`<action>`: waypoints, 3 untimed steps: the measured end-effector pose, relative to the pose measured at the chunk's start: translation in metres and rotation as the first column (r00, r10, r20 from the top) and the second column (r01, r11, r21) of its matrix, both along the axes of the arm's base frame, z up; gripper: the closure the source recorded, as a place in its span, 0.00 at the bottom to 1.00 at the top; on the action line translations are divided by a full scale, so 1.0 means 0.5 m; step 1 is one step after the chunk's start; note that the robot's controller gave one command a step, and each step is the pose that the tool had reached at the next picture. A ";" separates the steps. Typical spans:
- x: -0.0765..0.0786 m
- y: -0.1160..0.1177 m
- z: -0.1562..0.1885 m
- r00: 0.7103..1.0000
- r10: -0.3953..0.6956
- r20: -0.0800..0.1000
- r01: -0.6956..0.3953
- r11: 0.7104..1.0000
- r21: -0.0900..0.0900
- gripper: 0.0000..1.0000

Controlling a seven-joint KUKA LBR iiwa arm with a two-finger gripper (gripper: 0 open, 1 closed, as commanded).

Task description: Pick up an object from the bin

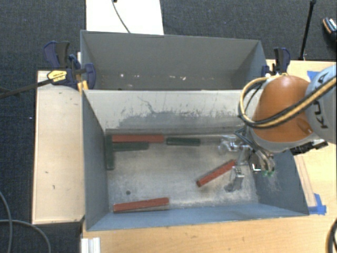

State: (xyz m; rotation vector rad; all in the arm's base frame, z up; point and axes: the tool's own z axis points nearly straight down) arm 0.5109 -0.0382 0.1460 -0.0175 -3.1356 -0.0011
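Camera view: the slanted red bar (215, 174), its upper end between the gripper's (233, 166) spread, unclenched fingers, looks light, stiff and smooth, so probably best pinched across its narrow width.

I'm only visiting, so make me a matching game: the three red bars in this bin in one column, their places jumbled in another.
1 red flat bar lying tilted
2 red flat bar beside dark green bars
3 red flat bar lying alone

a front left of the grey metal bin
b at the gripper, right of the middle
c back left, along the back wall

Pairs: 1-b, 2-c, 3-a
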 end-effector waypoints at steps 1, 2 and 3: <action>0.075 -0.008 -0.160 0.997 0.080 0.002 -0.080 0.997 0.000 0.00; 0.076 -0.008 -0.151 0.997 0.082 0.007 -0.082 0.997 -0.001 1.00; 0.055 -0.049 0.195 0.987 0.157 0.017 -0.157 0.988 -0.004 1.00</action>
